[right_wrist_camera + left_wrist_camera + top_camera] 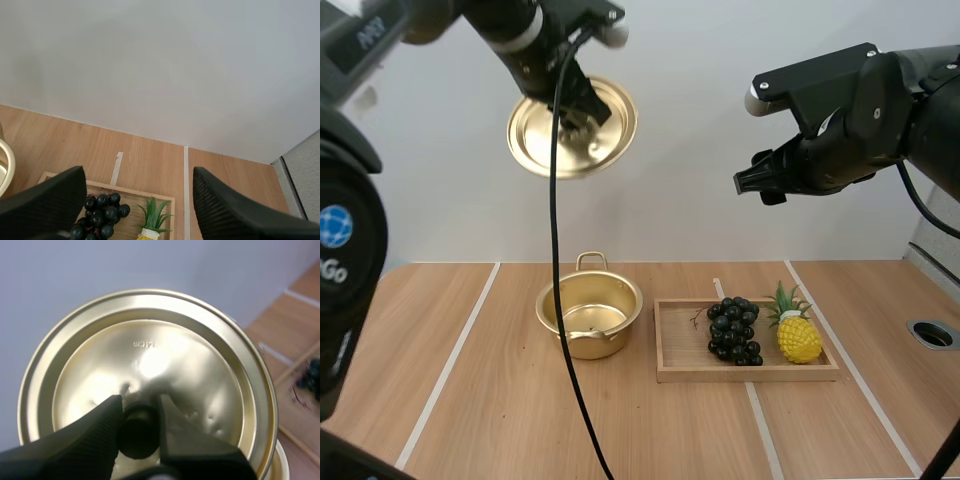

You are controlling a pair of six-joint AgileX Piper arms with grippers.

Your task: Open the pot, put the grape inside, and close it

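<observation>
The gold pot [588, 316] stands open on the table, left of the wooden tray [670, 340]. Its gold lid [570, 130] hangs high above the pot, tilted, with my left gripper [582, 108] shut on its black knob [136, 432]; the lid's top [150, 370] faces the wrist camera. A dark bunch of grapes [734, 329] lies in the tray beside a small yellow pineapple [797, 336]. My right gripper [752, 183] hovers open high over the tray, its fingers [47, 200] wide apart above the pineapple.
White tape lines run across the wooden table. A round grommet hole [931, 334] sits near the right edge. The pot's rim [4, 165] shows left of the tray from the right wrist.
</observation>
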